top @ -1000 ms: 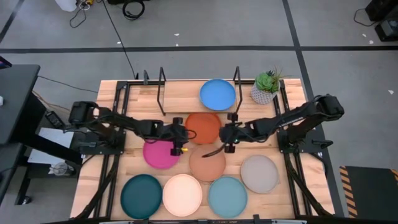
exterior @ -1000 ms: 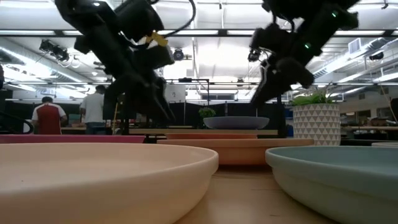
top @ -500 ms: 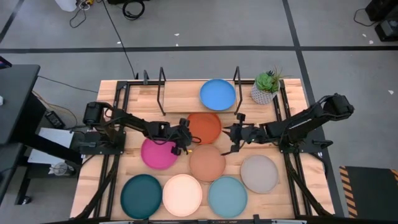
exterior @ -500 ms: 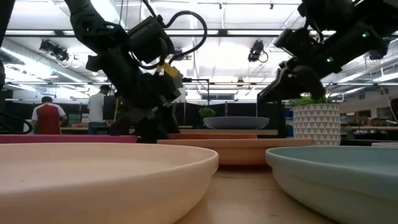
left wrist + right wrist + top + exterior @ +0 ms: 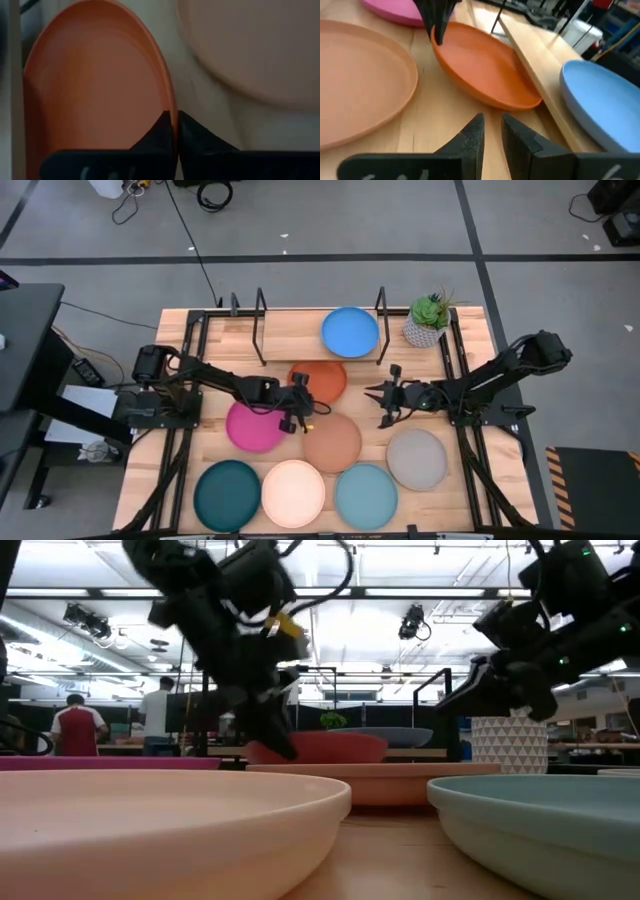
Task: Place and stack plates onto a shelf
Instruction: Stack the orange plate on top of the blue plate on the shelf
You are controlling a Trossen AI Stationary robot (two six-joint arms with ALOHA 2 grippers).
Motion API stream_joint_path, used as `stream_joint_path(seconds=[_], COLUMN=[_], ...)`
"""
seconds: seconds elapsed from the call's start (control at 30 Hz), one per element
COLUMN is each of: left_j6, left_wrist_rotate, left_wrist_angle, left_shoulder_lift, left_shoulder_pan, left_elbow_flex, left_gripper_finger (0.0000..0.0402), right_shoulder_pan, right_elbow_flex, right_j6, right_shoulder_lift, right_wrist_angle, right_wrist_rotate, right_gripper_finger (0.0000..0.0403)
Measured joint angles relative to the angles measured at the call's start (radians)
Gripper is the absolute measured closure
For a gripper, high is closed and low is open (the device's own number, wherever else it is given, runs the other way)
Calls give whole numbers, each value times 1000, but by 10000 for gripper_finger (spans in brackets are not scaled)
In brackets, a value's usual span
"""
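Note:
An orange plate (image 5: 318,380) sits tilted in the table's middle, just in front of the shelf (image 5: 300,330), a wooden board with black loops. My left gripper (image 5: 175,127) is shut on its rim. A blue plate (image 5: 350,332) lies on the shelf's board. My right gripper (image 5: 492,127) hovers to the right of the orange plate, its fingers a narrow gap apart with nothing between them. A pink plate (image 5: 255,426) and a terracotta plate (image 5: 333,442) lie flat nearby. My left gripper pinches the orange plate's rim (image 5: 171,100) on its near left side, one finger over the inside and one on the outside. The fingers (image 5: 268,730) slant down from the table's left. That rim is raised; the plate's far edge (image 5: 520,102) stays low by the shelf's board.
Dark teal (image 5: 227,495), cream (image 5: 293,493), light blue (image 5: 365,495) and grey (image 5: 417,458) plates line the near half of the table. A potted plant (image 5: 428,320) stands at the far right beside the shelf. The shelf's board left of the blue plate is bare.
My left gripper has come down onto the orange plate's near left rim, shut on it and raised it, so the plate has tipped up while its far edge stayed down. My right gripper has drawn back toward the table's right edge.

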Motion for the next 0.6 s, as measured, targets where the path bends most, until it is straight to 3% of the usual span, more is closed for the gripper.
stream_joint_path(seconds=[0.23, 0.47, 0.6], left_j6=[-185, -262, -269], left_wrist_rotate=[79, 193, 209], left_wrist_angle=[-200, -356, -449], left_shoulder_lift=[0, -1, -1], left_shoulder_pan=[-23, -51, -53], left_elbow_flex=[138, 288, 364], left_gripper_finger=[384, 384, 384], right_shoulder_pan=[0, 1, 2], right_elbow_flex=[-14, -14, -14], right_j6=[-71, -111, -122], right_shoulder_lift=[-33, -57, -78], right_wrist_angle=[25, 26, 31], right_wrist_rotate=[0, -2, 79], right_gripper_finger=[332, 332, 332])
